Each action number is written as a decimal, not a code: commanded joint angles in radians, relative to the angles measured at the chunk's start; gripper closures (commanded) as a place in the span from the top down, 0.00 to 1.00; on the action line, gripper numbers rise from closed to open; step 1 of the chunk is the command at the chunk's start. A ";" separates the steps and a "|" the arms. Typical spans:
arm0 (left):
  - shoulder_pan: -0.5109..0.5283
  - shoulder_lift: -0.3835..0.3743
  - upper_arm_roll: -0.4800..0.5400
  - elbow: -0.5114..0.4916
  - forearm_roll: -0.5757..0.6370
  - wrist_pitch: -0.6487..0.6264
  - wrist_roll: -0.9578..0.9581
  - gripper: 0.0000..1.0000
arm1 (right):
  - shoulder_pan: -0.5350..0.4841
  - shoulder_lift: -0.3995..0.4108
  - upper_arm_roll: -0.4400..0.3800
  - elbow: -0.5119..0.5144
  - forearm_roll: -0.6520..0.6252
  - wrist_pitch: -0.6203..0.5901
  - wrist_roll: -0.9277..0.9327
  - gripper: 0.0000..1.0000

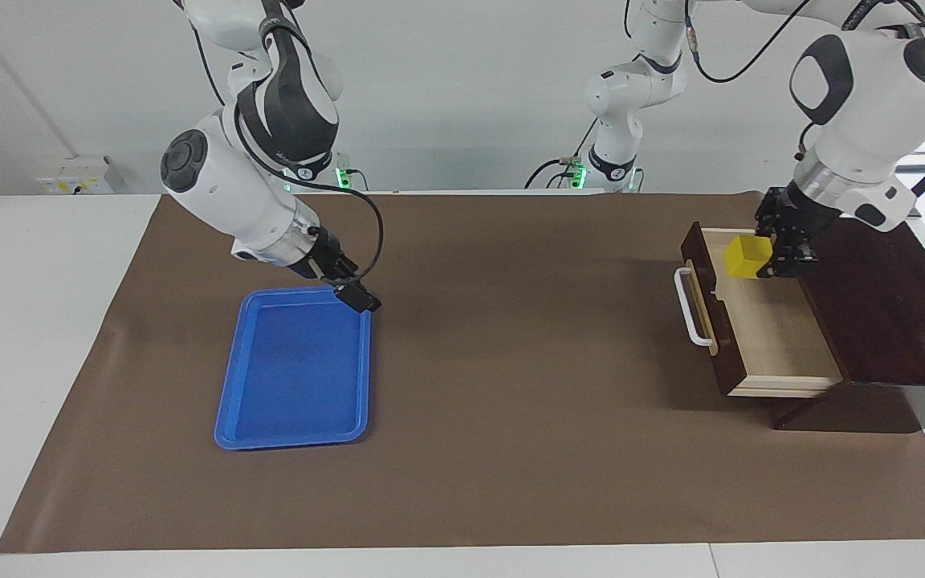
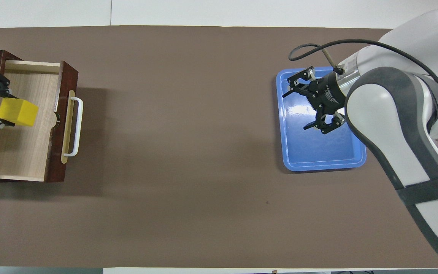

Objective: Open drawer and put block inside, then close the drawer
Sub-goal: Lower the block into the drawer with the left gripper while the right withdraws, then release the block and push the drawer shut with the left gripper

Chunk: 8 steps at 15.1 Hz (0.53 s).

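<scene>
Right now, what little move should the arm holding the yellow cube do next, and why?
Probably lower the block a little and let go. The left gripper holds it in the air over the drawer, which is pulled open with its pale inside bare, so a short drop should land it inside. The right gripper is still moving away, open, over the blue tray.
</scene>
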 commanded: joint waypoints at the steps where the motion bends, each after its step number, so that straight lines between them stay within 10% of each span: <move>1: 0.045 -0.118 -0.013 -0.241 -0.015 0.175 0.067 0.00 | -0.042 -0.039 0.012 -0.002 -0.117 -0.058 -0.252 1.00; 8: 0.104 -0.154 -0.013 -0.430 -0.015 0.307 0.113 0.00 | -0.152 -0.147 0.013 -0.008 -0.358 -0.118 -0.903 1.00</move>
